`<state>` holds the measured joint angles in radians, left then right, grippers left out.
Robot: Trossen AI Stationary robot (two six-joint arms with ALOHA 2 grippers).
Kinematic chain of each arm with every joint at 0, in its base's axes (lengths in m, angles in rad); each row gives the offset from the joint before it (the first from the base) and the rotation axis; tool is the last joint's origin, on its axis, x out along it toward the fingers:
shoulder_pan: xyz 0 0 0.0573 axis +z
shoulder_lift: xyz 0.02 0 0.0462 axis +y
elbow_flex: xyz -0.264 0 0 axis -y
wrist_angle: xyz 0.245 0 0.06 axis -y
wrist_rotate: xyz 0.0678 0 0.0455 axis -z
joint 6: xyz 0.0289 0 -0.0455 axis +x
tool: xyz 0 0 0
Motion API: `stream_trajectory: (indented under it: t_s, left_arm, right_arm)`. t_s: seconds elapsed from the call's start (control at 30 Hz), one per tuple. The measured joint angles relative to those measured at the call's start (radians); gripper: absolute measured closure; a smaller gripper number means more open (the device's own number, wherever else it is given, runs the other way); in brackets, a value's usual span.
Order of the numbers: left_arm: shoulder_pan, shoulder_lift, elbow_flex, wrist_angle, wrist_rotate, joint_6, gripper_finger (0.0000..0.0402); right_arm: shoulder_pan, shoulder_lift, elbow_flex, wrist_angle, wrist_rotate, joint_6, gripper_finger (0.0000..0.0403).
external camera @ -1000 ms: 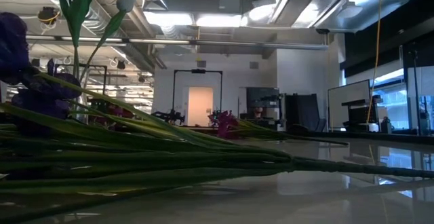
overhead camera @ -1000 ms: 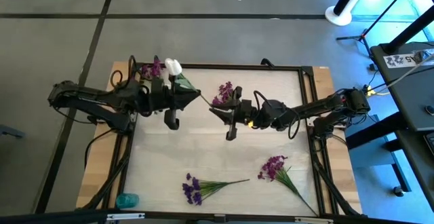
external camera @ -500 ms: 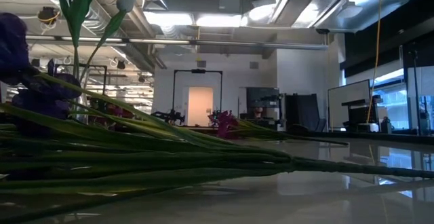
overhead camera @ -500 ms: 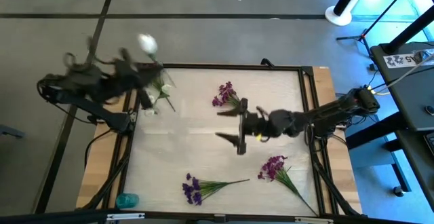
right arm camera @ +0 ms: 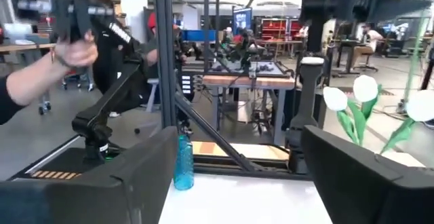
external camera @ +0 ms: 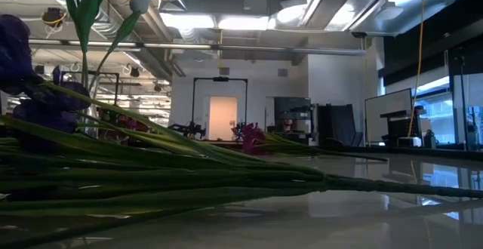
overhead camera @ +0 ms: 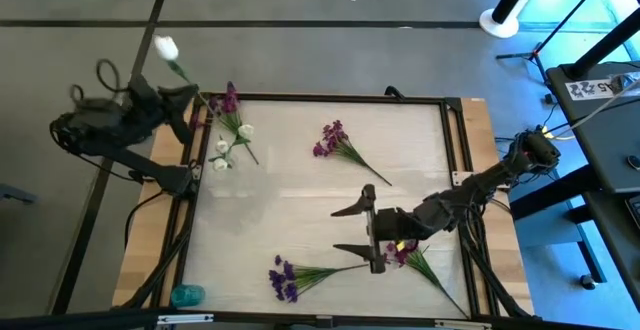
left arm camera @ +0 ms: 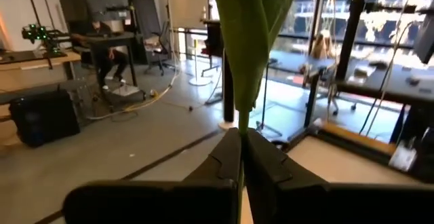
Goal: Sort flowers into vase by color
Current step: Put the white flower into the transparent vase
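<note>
The left gripper (overhead camera: 182,98) is clamped on the green stem of a white flower (overhead camera: 167,48), its fingers (left arm camera: 271,166) pressed together around the stalk; it hangs just off the table's far left corner, and the blossom sticks out beyond the table (overhead camera: 300,195) over the grey floor. The right gripper (overhead camera: 362,232) stands with its fingers spread wide and nothing between them, above the near half of the table, right of centre, just beside a purple sprig (overhead camera: 405,245) near the near right corner. Another purple sprig (overhead camera: 290,275) lies at the near edge. A third purple sprig (overhead camera: 335,142) lies toward the far edge, mid-table. By the far left corner sit white buds (overhead camera: 225,148) and a purple bloom (overhead camera: 229,100). A teal bottle (overhead camera: 186,295) rests at the near left corner.
</note>
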<state>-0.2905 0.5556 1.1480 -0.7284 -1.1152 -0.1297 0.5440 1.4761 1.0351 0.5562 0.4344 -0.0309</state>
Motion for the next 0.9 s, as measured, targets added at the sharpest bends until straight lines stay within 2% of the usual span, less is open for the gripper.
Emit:
stream_trajectory:
  t_s: [0.2, 0.4, 0.7, 0.9]
  left_arm:
    - [0.0, -0.101, -0.205, -0.001, 0.002, -0.091, 0.0398]
    - [0.0, -0.168, -0.33, 0.002, 0.001, -0.167, 0.0398]
    - [0.0, -0.179, -0.379, -0.012, 0.036, -0.207, 0.0398]
    - [0.0, -0.179, -0.38, -0.115, 0.088, -0.294, 0.0398]
  right_arm:
    - [-0.001, 0.0, 0.0, -0.007, 0.019, 0.031, 0.0095]
    - [-0.001, 0.0, 0.0, -0.014, 0.022, 0.032, 0.0095]
    - [-0.001, 0.0, 0.0, -0.017, 0.022, 0.034, 0.0095]
    - [-0.001, 0.0, 0.0, -0.052, 0.023, 0.058, 0.0095]
